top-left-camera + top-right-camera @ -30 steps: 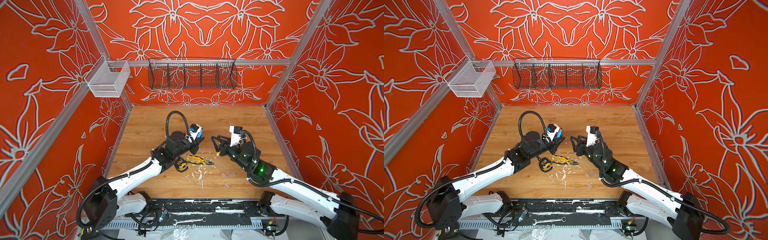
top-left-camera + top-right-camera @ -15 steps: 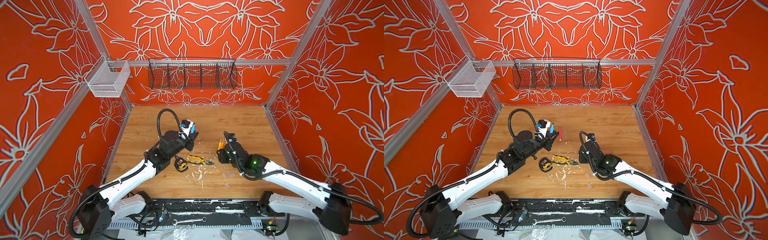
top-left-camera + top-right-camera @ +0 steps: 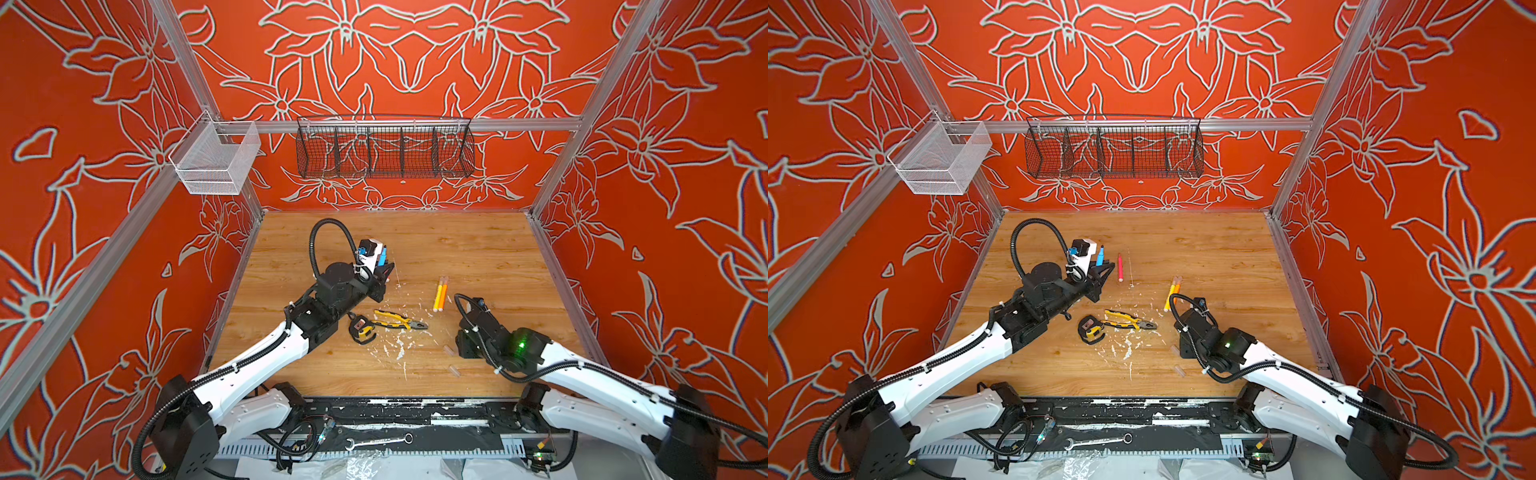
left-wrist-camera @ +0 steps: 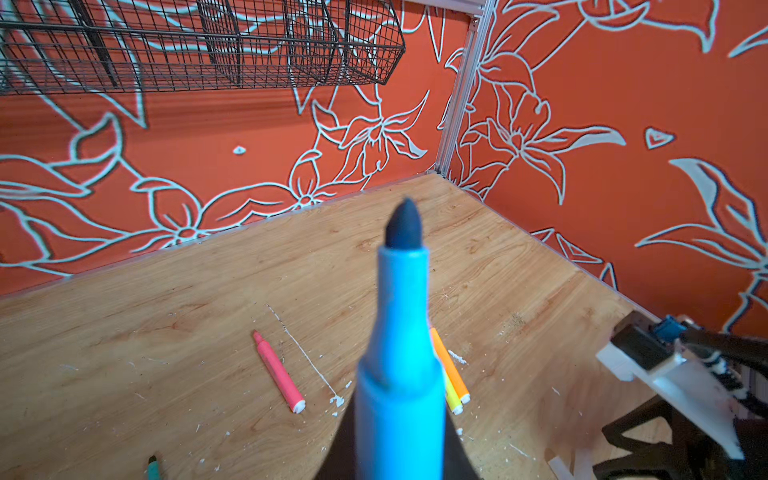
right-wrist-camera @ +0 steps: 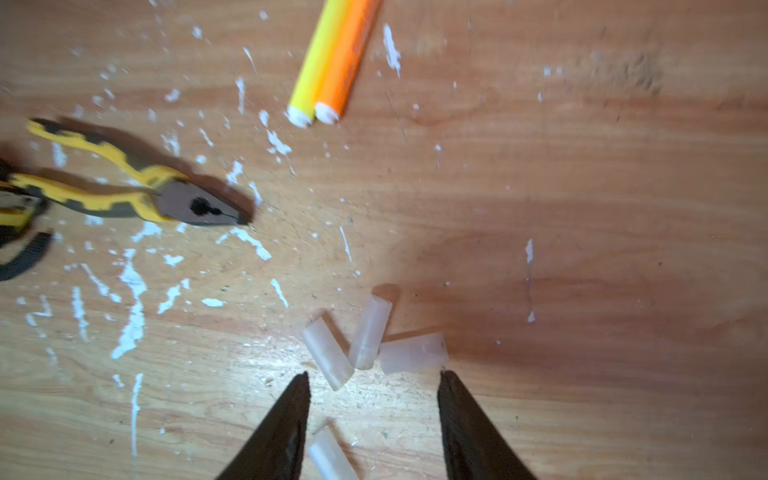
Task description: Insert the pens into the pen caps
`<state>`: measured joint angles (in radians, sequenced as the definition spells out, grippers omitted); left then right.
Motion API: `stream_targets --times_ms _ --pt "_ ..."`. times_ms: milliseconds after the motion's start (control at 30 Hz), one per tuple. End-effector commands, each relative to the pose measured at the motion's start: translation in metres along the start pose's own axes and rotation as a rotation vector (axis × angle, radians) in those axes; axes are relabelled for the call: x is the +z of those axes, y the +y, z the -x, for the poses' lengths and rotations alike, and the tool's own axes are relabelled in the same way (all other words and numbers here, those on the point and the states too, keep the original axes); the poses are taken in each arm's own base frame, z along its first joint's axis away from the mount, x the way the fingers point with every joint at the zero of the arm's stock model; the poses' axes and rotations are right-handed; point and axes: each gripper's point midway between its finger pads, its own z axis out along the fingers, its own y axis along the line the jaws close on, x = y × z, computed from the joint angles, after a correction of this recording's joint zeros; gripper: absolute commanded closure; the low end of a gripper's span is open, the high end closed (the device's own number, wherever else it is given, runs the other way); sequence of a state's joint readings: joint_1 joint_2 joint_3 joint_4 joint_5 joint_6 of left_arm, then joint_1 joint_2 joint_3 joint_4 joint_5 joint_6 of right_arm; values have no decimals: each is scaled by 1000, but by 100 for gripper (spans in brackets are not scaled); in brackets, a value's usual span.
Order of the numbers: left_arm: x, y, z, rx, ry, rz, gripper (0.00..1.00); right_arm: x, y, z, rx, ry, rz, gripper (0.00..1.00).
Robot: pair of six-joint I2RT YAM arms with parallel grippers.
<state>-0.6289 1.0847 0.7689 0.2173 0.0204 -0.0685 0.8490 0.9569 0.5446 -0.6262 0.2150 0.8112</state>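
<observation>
On the near right part of the wooden table [image 5: 582,208], the right gripper [image 5: 374,374] points steeply down, jaws parted and empty, just short of a cluster of three clear pen caps [image 5: 370,332] that touch one another. A fourth cap [image 5: 330,455] lies on the wood between the fingers, nearer the wrist. The left gripper [image 3: 1104,271] is clenched on the barrel of the blue pen [image 4: 401,332], whose dark tip is bare and aimed up toward the back wall. The step in hand appears to be cap pick-up for this pen. The next move calls for straddling one cap only, closing lightly across its width, then lifting it and aligning its open end with the pen tip; neighbouring caps may scatter if nudged. In both top views the right arm is folded low with the wrist bent downward, while the left arm reaches forward over the table's left middle, wrist raised. Between the arms lie the yellow pen [image 5: 316,62] and orange pen [image 5: 347,54], side by side and touching; the pink pen [image 4: 278,370] rests apart. Pliers [image 5: 124,187] lie among white flecks.
</observation>
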Motion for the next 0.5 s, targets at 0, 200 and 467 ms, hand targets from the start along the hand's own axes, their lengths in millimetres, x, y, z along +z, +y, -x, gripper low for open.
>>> stream_targets --times_ms 0,200,467 --pt "-4 2 3 0 -20 10 100 6 -13 -25 4 88 -40 56" --pt "-9 0 7 0 -28 1 100 10 -25 -39 22 106 -56 56" --pt "-16 -2 13 -66 -38 -6 100 20 -29 -35 5 115 -116 57"
